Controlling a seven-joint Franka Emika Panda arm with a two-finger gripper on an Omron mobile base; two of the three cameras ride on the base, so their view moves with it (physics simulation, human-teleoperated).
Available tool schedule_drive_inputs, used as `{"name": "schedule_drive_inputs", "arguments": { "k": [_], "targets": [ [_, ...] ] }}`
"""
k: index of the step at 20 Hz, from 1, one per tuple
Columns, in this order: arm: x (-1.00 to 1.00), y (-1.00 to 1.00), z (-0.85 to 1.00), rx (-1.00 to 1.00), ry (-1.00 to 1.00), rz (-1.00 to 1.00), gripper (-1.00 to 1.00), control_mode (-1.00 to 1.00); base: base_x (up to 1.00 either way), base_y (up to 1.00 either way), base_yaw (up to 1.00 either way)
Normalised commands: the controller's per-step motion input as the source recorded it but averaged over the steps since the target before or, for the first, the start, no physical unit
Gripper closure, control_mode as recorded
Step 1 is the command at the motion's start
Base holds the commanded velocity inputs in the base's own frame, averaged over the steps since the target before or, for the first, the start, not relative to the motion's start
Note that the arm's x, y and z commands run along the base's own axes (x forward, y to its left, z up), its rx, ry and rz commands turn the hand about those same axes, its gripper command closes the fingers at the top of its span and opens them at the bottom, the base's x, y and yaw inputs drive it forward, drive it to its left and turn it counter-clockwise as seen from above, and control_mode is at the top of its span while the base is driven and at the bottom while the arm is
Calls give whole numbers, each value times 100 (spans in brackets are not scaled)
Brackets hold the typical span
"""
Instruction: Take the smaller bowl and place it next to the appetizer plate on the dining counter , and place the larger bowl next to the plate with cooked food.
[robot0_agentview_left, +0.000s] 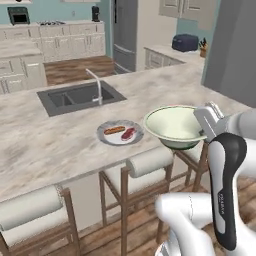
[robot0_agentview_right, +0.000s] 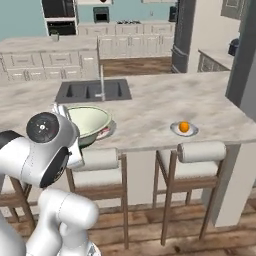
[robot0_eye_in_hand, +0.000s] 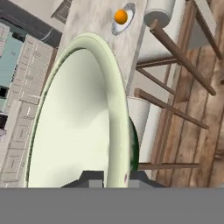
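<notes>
One bowl is in play: the larger bowl (robot0_agentview_left: 175, 126), cream-green with a dark rim line, is pinched at its near rim by the hand (robot0_eye_in_hand: 114, 180), whose fingers sit pressed tight on either side of the wall. The bowl appears carried at the front edge of the desk (robot0_agentview_left: 45, 145), partly overhanging the stools (robot0_agentview_left: 145, 162) (whether its foot touches the surface cannot be told).

The plate with cooked food (robot0_agentview_left: 120, 133), bearing a sausage and a red strip, lies just beside the bowl on the desk, toward the sink (robot0_agentview_left: 77, 97) side. From the right base view the bowl overlaps that plate's edge. The appetizer plate (robot0_agentview_right: 184, 129) with its orange fruit sits well apart, along the same front edge.

Judgement: the coming move turns on lowering the bowl inward onto the desk, clear of the plate rim, before the hand releases. A drop at the overhanging edge risks a tip.
</notes>
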Motion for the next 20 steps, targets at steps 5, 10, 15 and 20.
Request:
{"name": "schedule_drive_inputs", "arguments": {
  "k": [5,10,15,20],
  "targets": [
    [0,0,0,0,0,0,100,100,48,-57,52],
    [0,0,0,0,0,0,100,100,65,-57,49],
    [0,0,0,0,0,0,100,100,55,-38,44],
    [0,0,0,0,0,0,100,100,39,-28,39]
  ]
}}
